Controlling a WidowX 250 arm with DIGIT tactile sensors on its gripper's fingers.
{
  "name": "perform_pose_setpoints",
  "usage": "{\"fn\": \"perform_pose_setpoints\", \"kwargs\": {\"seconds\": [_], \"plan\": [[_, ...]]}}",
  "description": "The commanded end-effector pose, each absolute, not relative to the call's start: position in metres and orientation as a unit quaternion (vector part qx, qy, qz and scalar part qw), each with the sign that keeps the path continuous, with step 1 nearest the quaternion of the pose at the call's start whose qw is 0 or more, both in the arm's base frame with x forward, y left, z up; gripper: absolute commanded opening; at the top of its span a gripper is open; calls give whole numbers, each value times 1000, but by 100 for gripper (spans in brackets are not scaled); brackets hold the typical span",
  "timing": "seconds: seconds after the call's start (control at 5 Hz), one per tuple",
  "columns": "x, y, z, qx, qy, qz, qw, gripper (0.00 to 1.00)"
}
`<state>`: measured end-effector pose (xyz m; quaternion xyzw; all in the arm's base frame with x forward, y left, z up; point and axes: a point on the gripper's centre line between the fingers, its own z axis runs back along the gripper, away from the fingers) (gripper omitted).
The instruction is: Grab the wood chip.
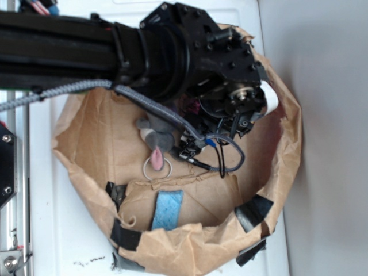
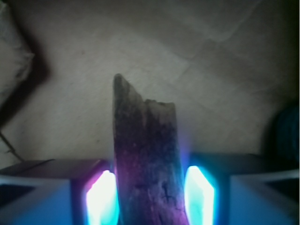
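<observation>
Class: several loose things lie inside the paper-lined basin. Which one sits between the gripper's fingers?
The wood chip: the dark, rough, jagged-tipped piece between the glowing fingers of the gripper. The plush bunny and blue patch lie apart.

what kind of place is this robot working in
Probably a lab test rig, not a home: a taped-up brown paper bin sits on a white surface, holding a plush toy. The wrist view shows the gripper around the wood chip.

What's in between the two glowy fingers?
The wood chip fills the gap between the fingers, touching both, as the wrist view shows.
</observation>
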<state>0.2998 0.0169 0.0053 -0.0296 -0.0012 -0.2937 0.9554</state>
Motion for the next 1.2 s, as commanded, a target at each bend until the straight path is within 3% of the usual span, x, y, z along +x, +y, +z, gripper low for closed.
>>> {"fn": "perform_pose_setpoints", "kwargs": {"seconds": [0.0, 0.2, 0.4, 0.6, 0.8, 1.0], "plan": [[289, -4, 9, -36, -12, -314, 949, 0], [278, 4, 29, -50, -72, -310, 947, 0], [266, 18, 71, -60, -130, -279, 950, 0], [285, 14, 121, -60, -143, -285, 946, 0], [286, 18, 169, -69, -107, -271, 954, 0], [280, 15, 219, -33, -118, -256, 959, 0]]}}
